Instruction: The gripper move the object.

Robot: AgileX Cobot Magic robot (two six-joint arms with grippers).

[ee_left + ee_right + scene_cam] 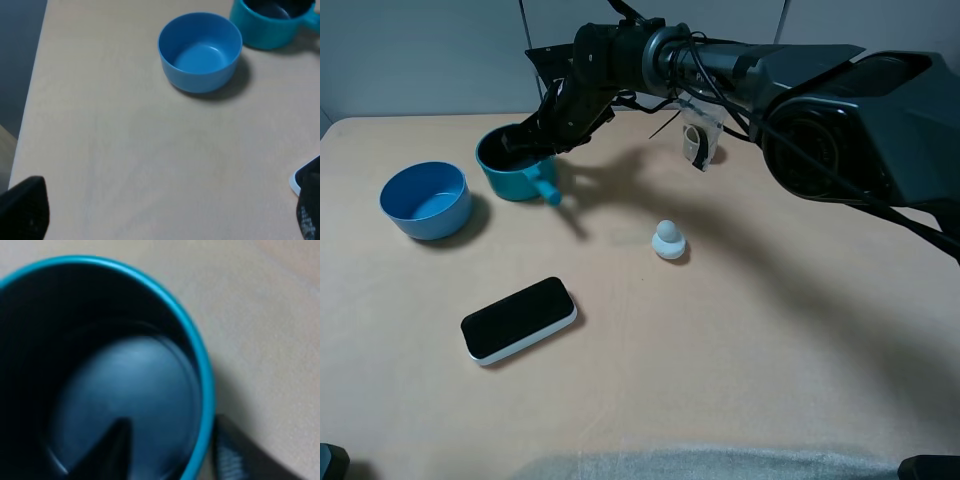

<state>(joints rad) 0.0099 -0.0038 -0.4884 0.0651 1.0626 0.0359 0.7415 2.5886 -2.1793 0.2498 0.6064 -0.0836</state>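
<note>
Right gripper (535,138) straddles the saucepan (505,180) rim. Only its wrist view shows one finger inside and one outside; clamped or loose, can't tell. Left wrist view catches the blue bowl (200,75) beside the pan; left gripper (22,212) barely visible, its fingers wide open.

Right arm stretches across leftward, its gripper (527,140) angled down, parted.

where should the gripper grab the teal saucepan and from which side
Take the saucepan by its rim wall, coming from above, one finger inside and one outside. It stands upright with an open mouth and a thin wall, and the right gripper straddles that rim with its jaws open. The stick handle is short and low, probably a harder target.
</note>
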